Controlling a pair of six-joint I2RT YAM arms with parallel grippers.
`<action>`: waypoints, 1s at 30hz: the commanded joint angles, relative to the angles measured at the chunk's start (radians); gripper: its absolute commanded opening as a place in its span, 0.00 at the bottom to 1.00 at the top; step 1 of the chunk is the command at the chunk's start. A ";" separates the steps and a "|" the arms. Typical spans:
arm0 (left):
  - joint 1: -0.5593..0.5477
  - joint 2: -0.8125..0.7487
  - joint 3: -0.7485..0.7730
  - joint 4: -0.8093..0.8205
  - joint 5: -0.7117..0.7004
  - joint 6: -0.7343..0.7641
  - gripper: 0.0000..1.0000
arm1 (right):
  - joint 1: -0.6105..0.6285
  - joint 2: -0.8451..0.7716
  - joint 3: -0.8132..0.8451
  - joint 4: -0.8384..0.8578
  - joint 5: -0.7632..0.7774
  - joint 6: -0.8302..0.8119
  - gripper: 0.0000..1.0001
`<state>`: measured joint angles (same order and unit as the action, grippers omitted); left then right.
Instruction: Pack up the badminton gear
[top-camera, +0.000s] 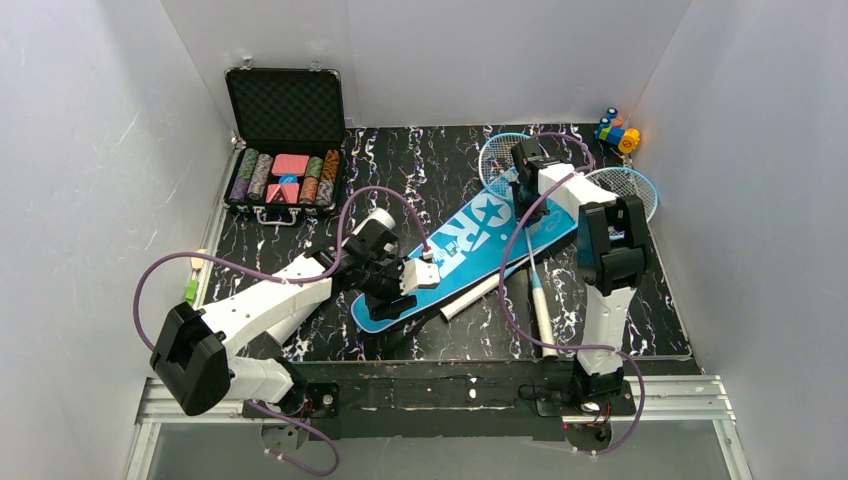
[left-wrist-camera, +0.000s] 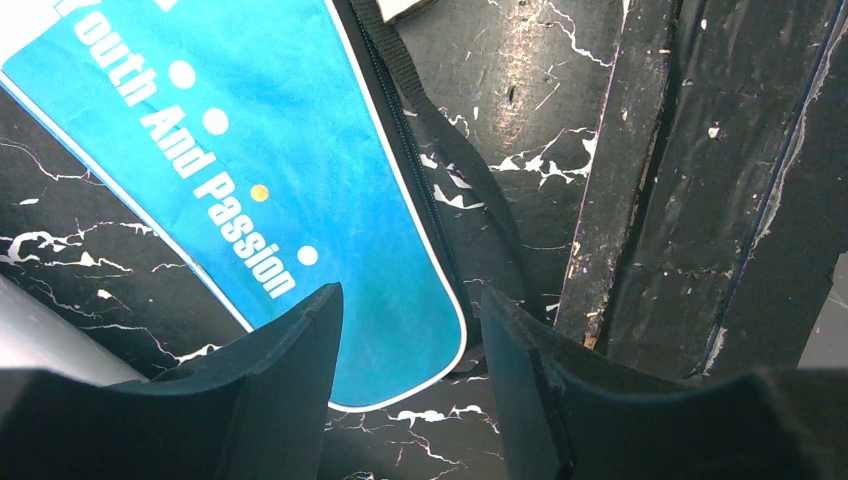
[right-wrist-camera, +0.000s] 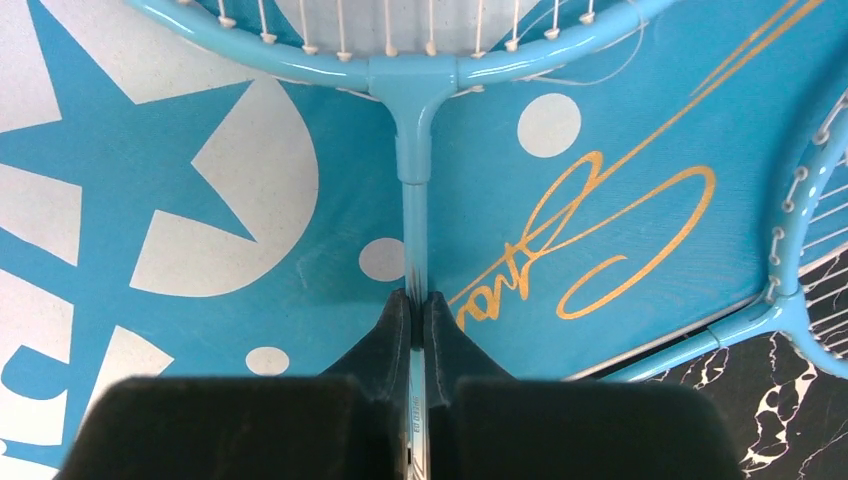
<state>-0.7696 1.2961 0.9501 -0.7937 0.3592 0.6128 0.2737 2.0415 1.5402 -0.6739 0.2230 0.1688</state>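
Note:
The blue racket-shaped bag (top-camera: 470, 250) lies diagonally mid-table, its black strap (left-wrist-camera: 450, 160) trailing by the narrow end. One blue-framed racket (right-wrist-camera: 413, 150) rests on the bag's wide end. My right gripper (right-wrist-camera: 417, 300) is shut on its thin shaft just below the head, seen in the top view at the right gripper (top-camera: 525, 178). A second racket (top-camera: 625, 188) lies beside it, its frame (right-wrist-camera: 800, 250) partly on the bag's edge. My left gripper (left-wrist-camera: 410, 310) stands open over the bag's rounded narrow end (left-wrist-camera: 400, 330), holding nothing. A long white tube (top-camera: 490, 290) lies left of the bag's narrow end, under my left arm.
An open black case of poker chips (top-camera: 285, 150) stands at the back left. Small coloured toy blocks (top-camera: 618, 131) sit in the back right corner. A white racket handle (top-camera: 541, 310) points toward the table's near edge (top-camera: 440, 365). White walls close in three sides.

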 joint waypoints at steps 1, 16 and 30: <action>-0.004 -0.040 0.018 -0.001 0.021 -0.005 0.52 | -0.005 -0.085 -0.033 0.036 0.005 0.006 0.01; -0.004 -0.044 0.006 0.005 0.024 -0.004 0.52 | -0.046 -0.233 -0.159 -0.013 0.233 0.191 0.01; -0.005 0.130 0.000 0.053 -0.016 0.091 0.65 | -0.097 -0.271 -0.235 -0.131 0.290 0.341 0.01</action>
<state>-0.7696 1.3598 0.9501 -0.7769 0.3546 0.6357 0.1909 1.8084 1.3243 -0.7662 0.4850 0.4652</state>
